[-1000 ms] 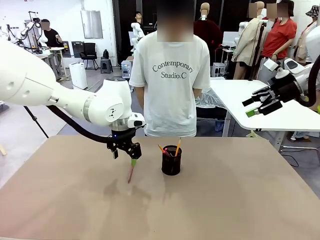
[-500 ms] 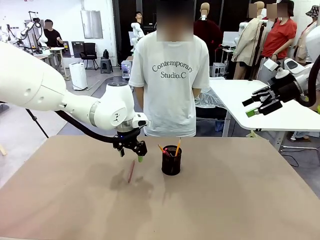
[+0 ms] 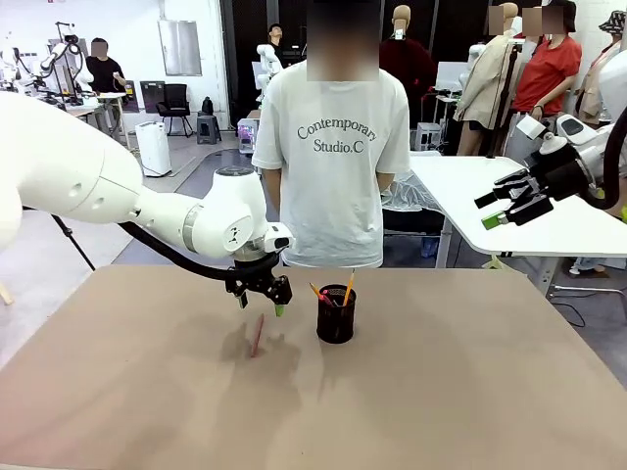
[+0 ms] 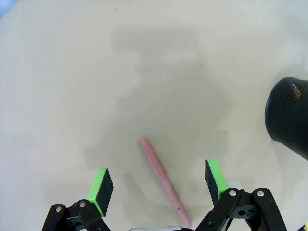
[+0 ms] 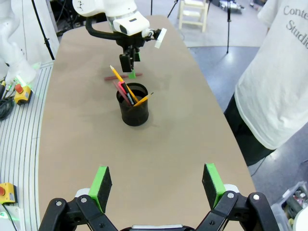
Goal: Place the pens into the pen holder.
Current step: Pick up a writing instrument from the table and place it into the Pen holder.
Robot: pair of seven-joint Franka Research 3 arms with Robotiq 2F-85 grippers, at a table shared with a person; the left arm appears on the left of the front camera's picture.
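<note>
Table: a bare tan table spans the front view, with a person in a white T-shirt standing at its far edge.
Pen holder: the black mesh pen holder stands upright near the middle of the table, toward the far side. Several pens lean inside it, among them an orange-yellow pencil and a red one.
Loose pen: a dark reddish pen lies flat on the table to the left of the holder, well apart from it. In the left wrist view it lies slantwise between the two green pads, touching neither.
Left gripper: the left gripper hangs just above the loose pen, pointing down, fingers spread wide and holding nothing. One green fingertip stands on either side of the pen.
Right gripper: the right gripper is raised off to the right, clear of the table, fingers spread apart and empty. Its own camera looks down on the holder from well away.
</note>
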